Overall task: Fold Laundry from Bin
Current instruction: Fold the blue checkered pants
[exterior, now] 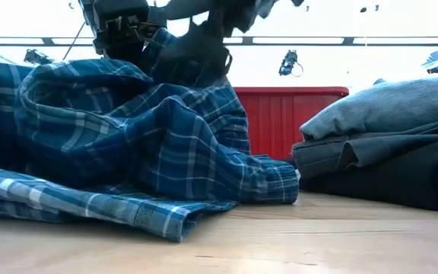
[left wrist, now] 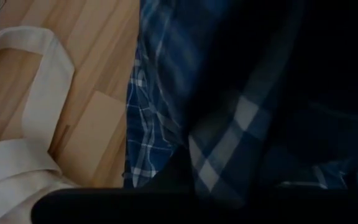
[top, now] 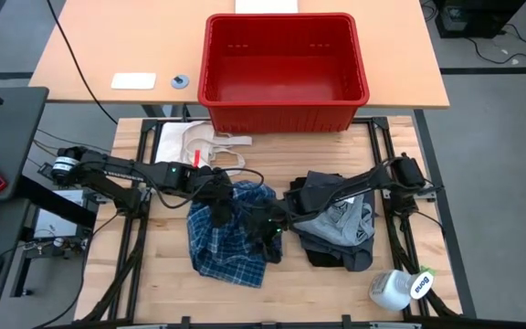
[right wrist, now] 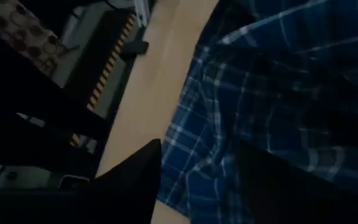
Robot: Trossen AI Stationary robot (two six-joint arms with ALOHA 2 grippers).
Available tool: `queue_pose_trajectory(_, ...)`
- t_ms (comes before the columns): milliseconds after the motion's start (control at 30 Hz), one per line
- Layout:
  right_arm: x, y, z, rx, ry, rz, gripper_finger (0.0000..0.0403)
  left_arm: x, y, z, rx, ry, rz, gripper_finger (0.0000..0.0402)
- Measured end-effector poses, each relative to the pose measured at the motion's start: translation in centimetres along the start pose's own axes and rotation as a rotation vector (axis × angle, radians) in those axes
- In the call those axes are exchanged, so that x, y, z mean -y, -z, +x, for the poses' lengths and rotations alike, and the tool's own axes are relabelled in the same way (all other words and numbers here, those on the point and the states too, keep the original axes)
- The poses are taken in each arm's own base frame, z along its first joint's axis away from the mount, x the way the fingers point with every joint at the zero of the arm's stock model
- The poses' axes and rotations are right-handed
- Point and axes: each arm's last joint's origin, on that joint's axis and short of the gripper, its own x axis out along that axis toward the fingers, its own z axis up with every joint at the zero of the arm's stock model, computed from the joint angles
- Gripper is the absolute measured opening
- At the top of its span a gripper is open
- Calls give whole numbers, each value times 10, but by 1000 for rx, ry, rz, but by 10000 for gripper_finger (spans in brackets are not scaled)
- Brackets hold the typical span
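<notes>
Overhead, the crumpled blue-and-white plaid shirt lies mid-counter, in front of the empty bright red plastic bin, beside a stack of dark and grey folded garments; the left claw sits pinched shut on the shirt's top edge, the right claw at its right side. From counter level the shirt heaps high under the arms. Past the left wrist, plaid cloth fills the closed fingers, next to a cream-white strapped cloth. Past the right wrist, the fingers stand apart, empty, above the plaid. Spreading seems under way; next needs a fresh right-hand grip.
</notes>
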Motion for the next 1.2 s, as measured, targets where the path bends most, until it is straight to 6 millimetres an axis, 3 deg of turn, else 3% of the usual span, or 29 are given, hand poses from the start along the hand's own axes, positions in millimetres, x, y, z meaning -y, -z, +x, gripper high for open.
queue_pose_trajectory(200,-32,-12,-9,-72,81,-146,224,-4,-2,1,-4,-12,7,13)
queue_pose_trajectory(367,-42,12,9,-126,146,-262,214,-15,-7,2,10,-43,-12,13)
queue_pose_trajectory(600,-25,47,42,-75,191,-282,211,-25,-11,4,7,-66,41,13)
queue_pose_trajectory(733,-6,72,62,-161,344,-271,210,-31,-13,5,-2,-82,53,13)
queue_pose_trajectory(833,3,74,66,-163,465,-273,210,-39,-16,5,9,-108,22,13)
queue_pose_trajectory(1033,25,84,52,-307,761,-290,210,-52,-22,0,48,-125,-41,13)
queue_pose_trajectory(1200,59,83,34,-390,900,-211,210,-60,-25,-9,95,-126,-63,13)
